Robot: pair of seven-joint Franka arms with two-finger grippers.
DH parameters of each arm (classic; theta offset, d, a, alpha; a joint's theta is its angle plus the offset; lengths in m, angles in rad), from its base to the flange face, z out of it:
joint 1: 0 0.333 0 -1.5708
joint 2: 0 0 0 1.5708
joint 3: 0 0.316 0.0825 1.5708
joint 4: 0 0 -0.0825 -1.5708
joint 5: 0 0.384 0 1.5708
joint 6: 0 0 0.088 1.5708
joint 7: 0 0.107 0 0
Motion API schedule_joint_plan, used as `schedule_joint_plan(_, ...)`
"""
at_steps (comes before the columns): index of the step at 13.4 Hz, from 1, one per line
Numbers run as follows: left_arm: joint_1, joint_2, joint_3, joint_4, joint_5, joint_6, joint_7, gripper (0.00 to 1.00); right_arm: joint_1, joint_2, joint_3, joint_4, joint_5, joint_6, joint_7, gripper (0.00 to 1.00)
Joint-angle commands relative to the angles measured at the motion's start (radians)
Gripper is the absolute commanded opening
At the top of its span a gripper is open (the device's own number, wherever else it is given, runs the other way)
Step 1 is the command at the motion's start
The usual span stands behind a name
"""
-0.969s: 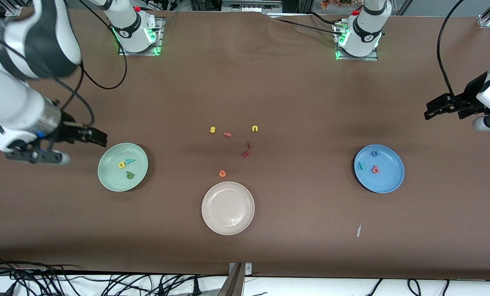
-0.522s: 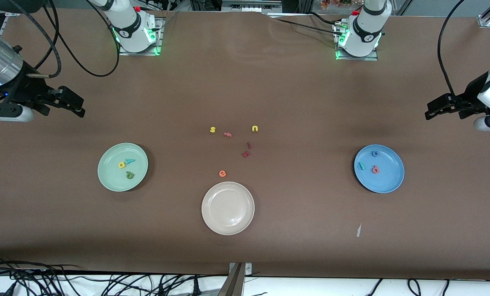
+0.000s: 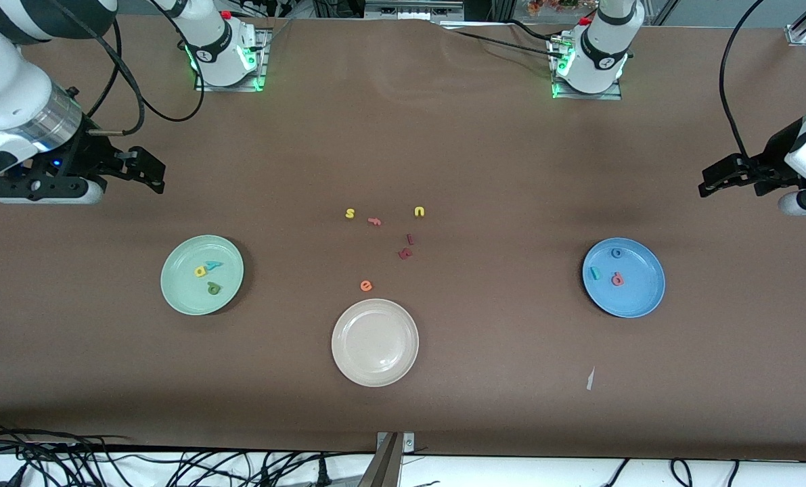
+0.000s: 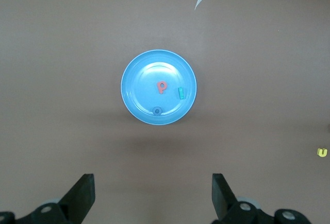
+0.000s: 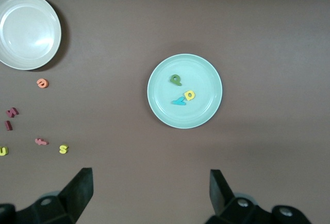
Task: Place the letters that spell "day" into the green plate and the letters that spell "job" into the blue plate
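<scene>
The green plate (image 3: 186, 294) holds the yellow "d" (image 3: 200, 271), the teal "y" (image 3: 213, 265) and the olive "a" (image 3: 214, 289). The blue plate (image 3: 643, 291) holds the blue "o" (image 3: 616, 253), the teal "j" (image 3: 595, 273) and the pink-red "b" (image 3: 618, 279). My right gripper (image 3: 151, 172) hangs open and empty over bare table at the right arm's end. Its wrist view shows the green plate (image 5: 206, 80) well clear of the right gripper (image 5: 149, 190). My left gripper (image 3: 708, 182) waits open and empty over bare table at the left arm's end. The blue plate (image 4: 139, 80) lies clear of the left gripper (image 4: 153, 193).
An empty cream-white plate (image 3: 375, 342) sits mid-table, nearest the front camera. Loose letters lie just farther back: a yellow "s" (image 3: 350, 213), a salmon "f" (image 3: 374, 220), a yellow "u" (image 3: 419, 212), dark red letters (image 3: 406, 253) and an orange "e" (image 3: 366, 285). A white scrap (image 3: 590, 379) lies near the blue plate.
My right gripper has pulled up and away from the edge of the green plate, out to the right arm's end of the table. The left arm and all the letters have not moved.
</scene>
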Motion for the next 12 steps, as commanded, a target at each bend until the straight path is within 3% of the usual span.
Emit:
schedule_joint_plan(1,0.003,-0.007,-0.002,-0.003,-0.006,0.004,0.02,1.0,-0.024,-0.032,0.025,-0.025,-0.011,0.013,0.002,1.0)
schedule_joint_plan(12,0.0,-0.007,-0.002,-0.002,-0.015,0.003,0.02,1.0,-0.028,-0.025,0.005,-0.033,0.004,0.013,-0.01,1.0)
